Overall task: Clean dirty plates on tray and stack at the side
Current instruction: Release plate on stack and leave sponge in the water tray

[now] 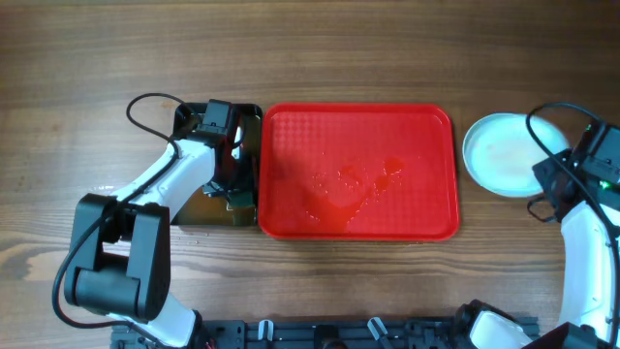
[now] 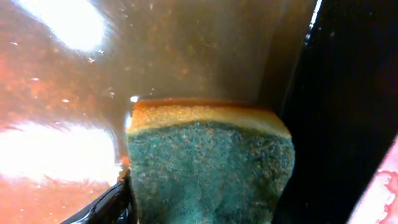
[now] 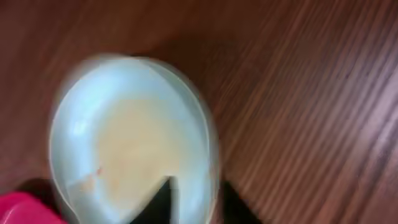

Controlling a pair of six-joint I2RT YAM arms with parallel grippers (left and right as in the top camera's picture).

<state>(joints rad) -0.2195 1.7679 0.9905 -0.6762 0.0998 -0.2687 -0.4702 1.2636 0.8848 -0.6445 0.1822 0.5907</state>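
Where the overhead looks down, the smeared red tray (image 1: 358, 126) lies mid-table, a plate (image 1: 499, 153) just right of it. Left wrist: left gripper (image 2: 199, 214) is opening at a sponge (image 2: 208, 165) in brown liquid (image 2: 186, 56). Right wrist, blurred: right gripper (image 3: 198, 198) hovers over the plate, empty.

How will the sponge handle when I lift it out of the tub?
Sponge sits in brown liquid in the tub, so it's probably soaked: heavy for its size and drippy. The foam layer looks soft, so it will likely squash when squeezed.
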